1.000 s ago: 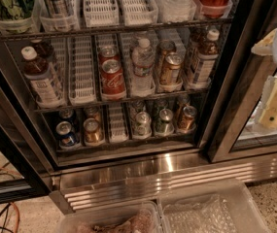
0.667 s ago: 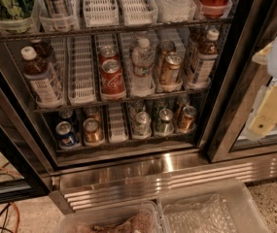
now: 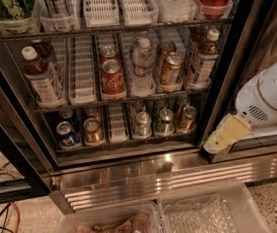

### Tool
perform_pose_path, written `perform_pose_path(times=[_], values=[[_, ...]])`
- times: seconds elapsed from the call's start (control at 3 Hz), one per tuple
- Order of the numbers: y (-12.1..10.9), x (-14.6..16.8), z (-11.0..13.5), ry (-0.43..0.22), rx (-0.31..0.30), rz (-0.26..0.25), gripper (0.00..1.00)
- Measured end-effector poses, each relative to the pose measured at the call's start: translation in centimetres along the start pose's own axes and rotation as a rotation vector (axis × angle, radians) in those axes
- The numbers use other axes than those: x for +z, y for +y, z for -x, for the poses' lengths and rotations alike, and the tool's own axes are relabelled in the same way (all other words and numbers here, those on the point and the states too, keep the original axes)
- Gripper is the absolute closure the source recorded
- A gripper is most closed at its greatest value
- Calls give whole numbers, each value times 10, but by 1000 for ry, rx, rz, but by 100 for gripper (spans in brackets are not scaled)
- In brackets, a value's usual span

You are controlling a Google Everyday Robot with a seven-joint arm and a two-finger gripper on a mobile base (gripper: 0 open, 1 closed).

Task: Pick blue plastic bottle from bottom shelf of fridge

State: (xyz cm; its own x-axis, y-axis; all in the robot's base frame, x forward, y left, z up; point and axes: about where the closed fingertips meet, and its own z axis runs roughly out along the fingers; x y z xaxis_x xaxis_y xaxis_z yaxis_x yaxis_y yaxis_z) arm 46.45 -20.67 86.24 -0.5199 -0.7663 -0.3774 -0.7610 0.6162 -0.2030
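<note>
- The hand (image 3: 221,139), a cream-yellow tip on the white arm (image 3: 269,98), hangs at the right, in front of the fridge's (image 3: 221,81) dark door post and just above the ribbed steel base (image 3: 167,174).
- A second ago the arm sat higher, near the right edge. It has since come down and leftward towards the fridge's lower right corner.
- I cannot tell whether the hand is released or clenched. It touches no bottle or can.
- The left blue plastic bottle (image 3: 41,79), with dark liquid, a white cap and a white label printed in blue, stands upright at the left end of the bottom shelf (image 3: 84,102), well apart from the hand.
- The right blue plastic bottle (image 3: 203,57), of the same kind, stands upright at the right end of that shelf, above and to the left of the hand.
- Between the two bottles stand a red Coca-Cola can (image 3: 112,76), a clear water bottle (image 3: 143,64) and a gold can (image 3: 169,68), in lanes set off by white slotted dividers (image 3: 82,72).
- The lower rack holds only small cans (image 3: 93,130).
- None of the shelf's contents has shifted since the earlier pictures.
- Two clear plastic bins (image 3: 211,212) sit at the bottom edge, below the steel base.
</note>
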Motion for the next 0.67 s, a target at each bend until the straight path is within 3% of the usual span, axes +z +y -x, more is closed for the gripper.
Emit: perform_pose_path(times=[0.33,0.67], values=[[-11,1,13,-55,26,-51,0],[-11,1,13,-55,25,-51,0]])
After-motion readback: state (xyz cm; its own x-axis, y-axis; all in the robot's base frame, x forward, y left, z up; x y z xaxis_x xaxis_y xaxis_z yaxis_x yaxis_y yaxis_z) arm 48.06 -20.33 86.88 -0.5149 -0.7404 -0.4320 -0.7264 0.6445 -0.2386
